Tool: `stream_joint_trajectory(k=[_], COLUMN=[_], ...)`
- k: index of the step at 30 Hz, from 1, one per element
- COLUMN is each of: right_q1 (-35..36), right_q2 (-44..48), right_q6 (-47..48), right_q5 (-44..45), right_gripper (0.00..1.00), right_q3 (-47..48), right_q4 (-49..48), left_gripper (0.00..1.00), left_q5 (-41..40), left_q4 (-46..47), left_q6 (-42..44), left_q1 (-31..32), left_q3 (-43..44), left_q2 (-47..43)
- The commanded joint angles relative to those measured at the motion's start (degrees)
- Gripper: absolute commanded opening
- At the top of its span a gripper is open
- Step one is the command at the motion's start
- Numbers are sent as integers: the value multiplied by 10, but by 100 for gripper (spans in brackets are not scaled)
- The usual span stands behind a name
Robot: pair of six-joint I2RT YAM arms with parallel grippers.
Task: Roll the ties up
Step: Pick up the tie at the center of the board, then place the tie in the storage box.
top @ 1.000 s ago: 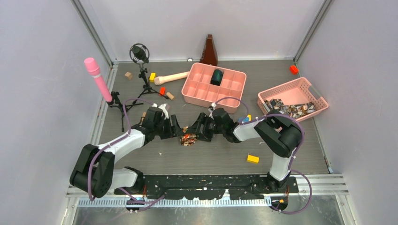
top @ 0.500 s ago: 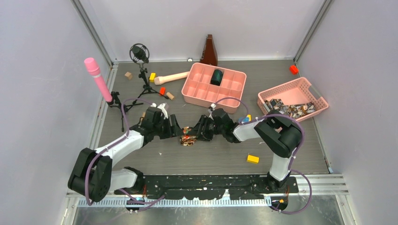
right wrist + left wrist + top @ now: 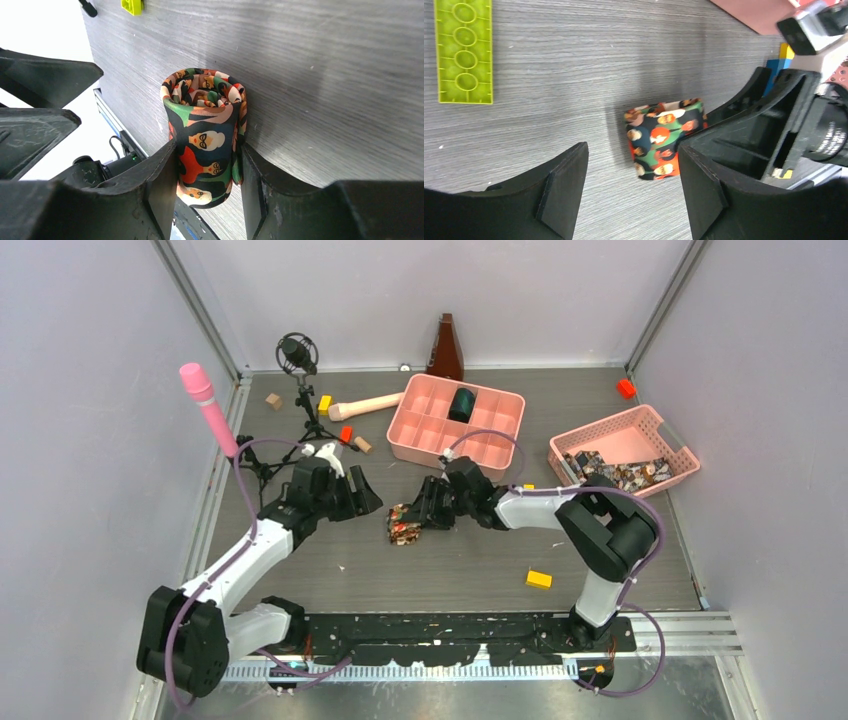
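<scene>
Right gripper (image 3: 207, 155): closed on the rolled tie (image 3: 202, 125), one finger pressed on each side, probably so that the coils are kept from springing open.
Rolled tie: found near the middle of the table (image 3: 450, 570); its spiral end is turned to the right wrist camera.
Left gripper (image 3: 631, 160): spread apart, nothing held; placed at 10 o'clock of the roll, near but not touching.
Tray (image 3: 430, 400): at 1 o'clock of the roll; judged to be meant for finished rolls.
Basket (image 3: 640, 430): at 2 o'clock, well apart; more ties (image 3: 615, 476) are kept in it.
</scene>
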State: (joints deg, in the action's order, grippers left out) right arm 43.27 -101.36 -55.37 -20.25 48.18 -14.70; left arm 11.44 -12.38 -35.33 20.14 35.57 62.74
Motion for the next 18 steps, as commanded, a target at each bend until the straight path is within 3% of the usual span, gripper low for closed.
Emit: stream_joint_trajectory(k=[1,8,18], right_q1=[-30,-77,-129], right_q2=[47,63,31], right_q6=[46,87,106], right_q5=[1,11,132], right_gripper=[31,31,31], right_q3=[47,157,366], right_q4=[55,172,342], left_gripper=[69,69,69], left_q5=[-18,-24,-27], left_q4=[-20,-31,-47], left_q6=[17,18,19], left_q1=[-14,-23,-27], left_q3=[19,20,27], left_q2=[-12,-18,-23])
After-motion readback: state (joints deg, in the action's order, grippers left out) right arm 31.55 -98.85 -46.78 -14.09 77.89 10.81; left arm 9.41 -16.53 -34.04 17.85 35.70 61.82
